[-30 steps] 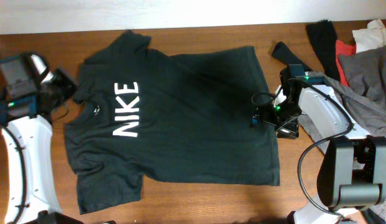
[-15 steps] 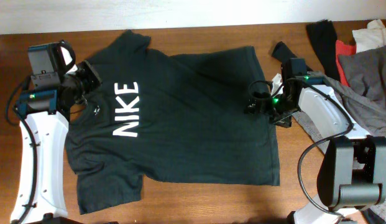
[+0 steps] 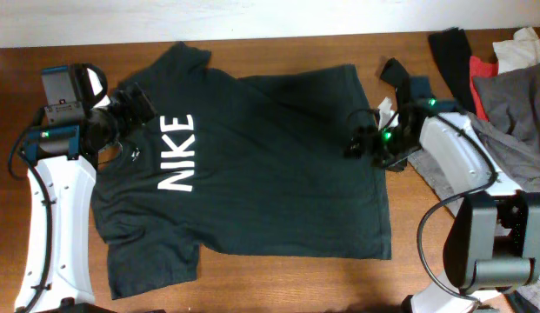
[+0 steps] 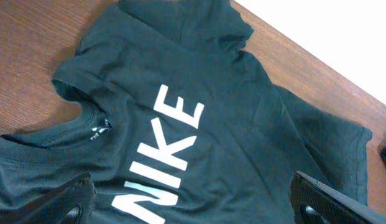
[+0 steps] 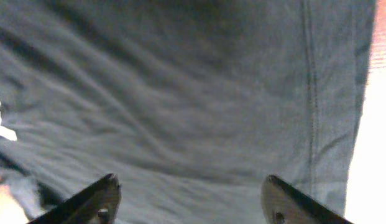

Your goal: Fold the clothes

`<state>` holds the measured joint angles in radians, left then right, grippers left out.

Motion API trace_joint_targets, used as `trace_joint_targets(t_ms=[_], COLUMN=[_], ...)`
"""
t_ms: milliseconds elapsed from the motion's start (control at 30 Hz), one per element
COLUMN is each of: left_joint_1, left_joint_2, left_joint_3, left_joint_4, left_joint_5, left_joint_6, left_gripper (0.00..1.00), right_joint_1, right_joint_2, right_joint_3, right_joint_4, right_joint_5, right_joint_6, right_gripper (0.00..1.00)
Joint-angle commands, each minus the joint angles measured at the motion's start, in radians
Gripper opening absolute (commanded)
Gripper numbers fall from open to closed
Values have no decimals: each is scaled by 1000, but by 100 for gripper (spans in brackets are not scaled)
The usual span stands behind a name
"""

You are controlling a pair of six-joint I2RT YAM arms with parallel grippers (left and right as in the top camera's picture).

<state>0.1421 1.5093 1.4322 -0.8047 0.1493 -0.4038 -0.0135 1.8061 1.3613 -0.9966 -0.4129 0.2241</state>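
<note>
Currently the clothes lie spread flat across the middle of the bench, collar toward 9 o'clock, hem toward 3. The left pincer stands wide above the collar side. The right pincer is parted over the hem, gripping nothing. The risk, as I judge it: a shallow close would catch only the top layer, so the fold drags crooked, or snags the grey garment at 3 o'clock.
</note>
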Motion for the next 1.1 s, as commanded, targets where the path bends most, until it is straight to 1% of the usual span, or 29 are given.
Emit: trace_joint_targets(t_ms=[0, 67, 133, 167, 233, 267, 333, 500, 633, 800, 933, 1067], left_joint_1=[-3, -3, -3, -3, -3, -3, -3, -3, -3, -3, -3, -3], left_joint_2=[2, 2, 2, 2, 2, 2, 2, 2, 2, 2, 2, 2], left_joint_3=[16, 16, 16, 16, 16, 16, 16, 16, 16, 16, 16, 16], left_joint_4=[1, 1, 1, 1, 1, 1, 1, 1, 1, 1, 1, 1], left_joint_5=[-8, -8, -8, -8, -8, -8, -8, -8, -8, -8, -8, -8], left_joint_6=[9, 9, 9, 9, 9, 9, 9, 9, 9, 9, 9, 9], left_gripper=[99, 99, 99, 99, 99, 99, 99, 99, 99, 99, 99, 99], right_joint_1=[-5, 1, 10, 16, 26, 30, 36, 40, 41, 52, 74, 90], right_joint_2=[-5, -4, 0, 2, 3, 3, 5, 37, 119, 282, 441, 557], right_joint_3=[206, 348, 505, 572, 681, 731, 792, 831, 831, 831, 831, 831], right_joint_4=[-72, -148, -217, -239, -253, -252, -240, -153, -80, 11, 123, 196], right_joint_5=[10, 58, 117, 142, 171, 183, 198, 204, 204, 203, 201, 208], right_joint_6=[-42, -60, -64, -64, -69, -71, -71, -79, -87, -90, -109, -112], right_gripper=[73, 72, 65, 59, 39, 26, 5, 4, 4, 4, 4, 4])
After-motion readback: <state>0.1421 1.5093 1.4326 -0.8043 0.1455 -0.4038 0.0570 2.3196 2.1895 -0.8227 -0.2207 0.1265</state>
